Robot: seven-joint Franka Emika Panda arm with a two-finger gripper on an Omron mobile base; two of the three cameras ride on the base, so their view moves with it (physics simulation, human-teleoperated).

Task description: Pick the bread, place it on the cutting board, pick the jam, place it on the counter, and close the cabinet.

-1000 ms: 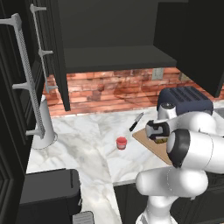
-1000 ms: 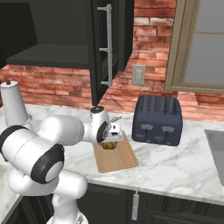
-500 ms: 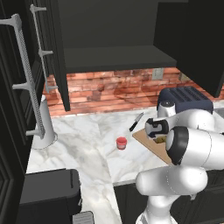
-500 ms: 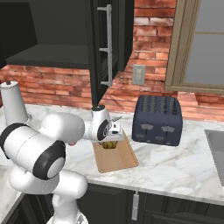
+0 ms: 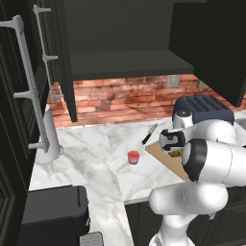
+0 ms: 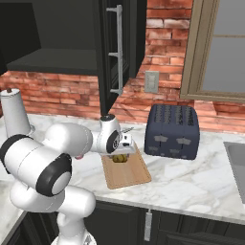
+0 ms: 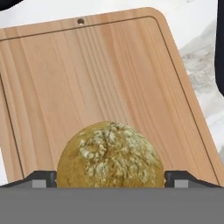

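- Gripper (image 7: 110, 178) low over the board (image 7: 100, 70), finger tips (image 7: 43, 178) apart, one each side of the bun (image 7: 109, 156)
- Bun sits on the board between the tips
- Jam (image 5: 133, 157) on the counter (image 5: 96, 163), left of the board

You have one bun (image 7: 109, 155), one cutting board (image 7: 105, 74), one red jam jar (image 5: 133, 157), one knife (image 5: 150, 133), and one toaster (image 6: 172, 130).
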